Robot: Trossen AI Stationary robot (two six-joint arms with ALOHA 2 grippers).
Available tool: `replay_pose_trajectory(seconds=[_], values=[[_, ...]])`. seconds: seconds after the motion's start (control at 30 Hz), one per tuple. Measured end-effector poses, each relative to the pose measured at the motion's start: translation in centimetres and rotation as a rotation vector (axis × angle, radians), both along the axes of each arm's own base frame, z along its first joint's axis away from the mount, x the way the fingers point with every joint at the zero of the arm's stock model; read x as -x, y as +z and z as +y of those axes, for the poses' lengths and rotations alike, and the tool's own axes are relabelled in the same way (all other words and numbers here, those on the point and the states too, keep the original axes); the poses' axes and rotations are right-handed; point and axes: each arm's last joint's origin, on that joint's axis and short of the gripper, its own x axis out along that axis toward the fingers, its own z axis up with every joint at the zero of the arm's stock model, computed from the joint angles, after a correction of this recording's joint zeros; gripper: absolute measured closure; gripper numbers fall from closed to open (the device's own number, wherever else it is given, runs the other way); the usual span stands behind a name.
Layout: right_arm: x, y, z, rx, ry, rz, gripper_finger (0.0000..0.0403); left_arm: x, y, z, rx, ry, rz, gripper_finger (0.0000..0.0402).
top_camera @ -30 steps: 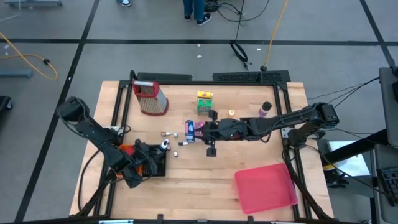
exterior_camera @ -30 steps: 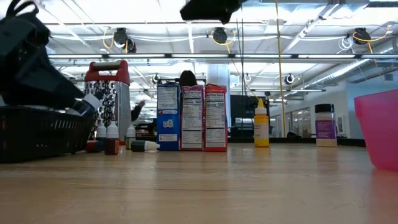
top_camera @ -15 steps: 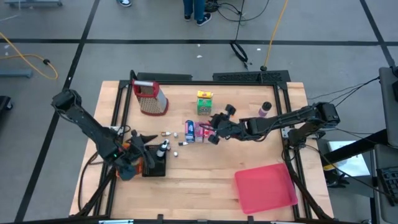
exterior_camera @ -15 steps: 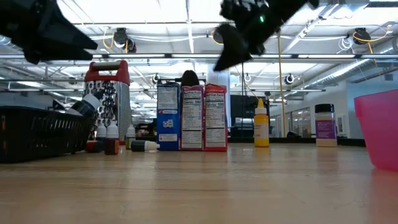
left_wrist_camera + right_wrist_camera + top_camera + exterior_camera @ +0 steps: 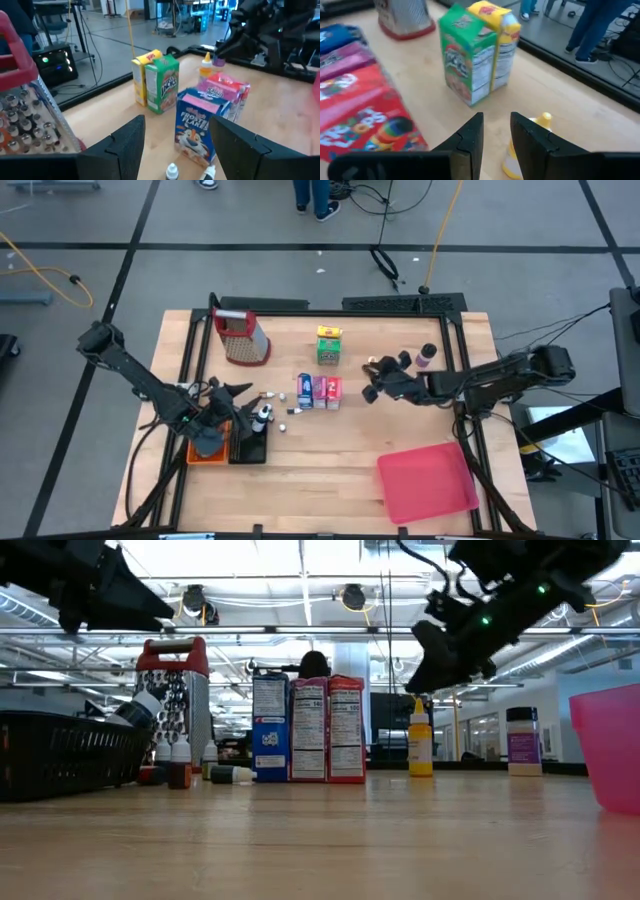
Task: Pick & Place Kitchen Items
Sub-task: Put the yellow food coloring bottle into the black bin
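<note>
Blue (image 5: 305, 390), pink (image 5: 320, 389) and red (image 5: 333, 388) cartons stand upright side by side at mid-table. A green and a yellow carton (image 5: 329, 345) stand behind them. Little bottles (image 5: 268, 395) and tiny silvery pieces (image 5: 288, 418) lie left of the cartons. A black basket (image 5: 247, 445) has an orange basket (image 5: 205, 452) at its left side, and a white-capped bottle (image 5: 140, 705) leans on the black one's rim. My left gripper (image 5: 225, 395) hangs open above the basket, facing the cartons (image 5: 195, 125). My right gripper (image 5: 372, 380) hovers right of the red carton with a narrow gap between its fingers (image 5: 470, 132).
A red-topped metal grater (image 5: 240, 335) stands at the far left. A yellow bottle (image 5: 420, 740) and a purple-labelled jar (image 5: 427, 355) stand near my right arm. A pink bin (image 5: 425, 480) sits at the near right. People stand beyond the table's far edge.
My left gripper has risen out of the basket and swung toward the cartons. My right gripper has drawn back from above the cartons toward the table's right, tipping as it went. The three cartons have kept still.
</note>
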Motion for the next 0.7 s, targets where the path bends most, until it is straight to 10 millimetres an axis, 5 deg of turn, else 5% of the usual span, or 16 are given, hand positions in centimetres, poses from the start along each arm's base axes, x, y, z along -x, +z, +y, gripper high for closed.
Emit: replay_pose_trajectory(seconds=[0.37, 0.7], values=[[2.4, -2.7, -1.9, -0.027, 0.026, -0.1, 0.0245, -0.4, -0.1, 0.5, 0.016, -0.005, 0.031, 0.0178], [2.4, -3.0, -3.0, -0.016, 0.0, -0.09, 0.0209, -0.4, -0.1, 0.5, 0.015, -0.016, 0.042, 0.0178]])
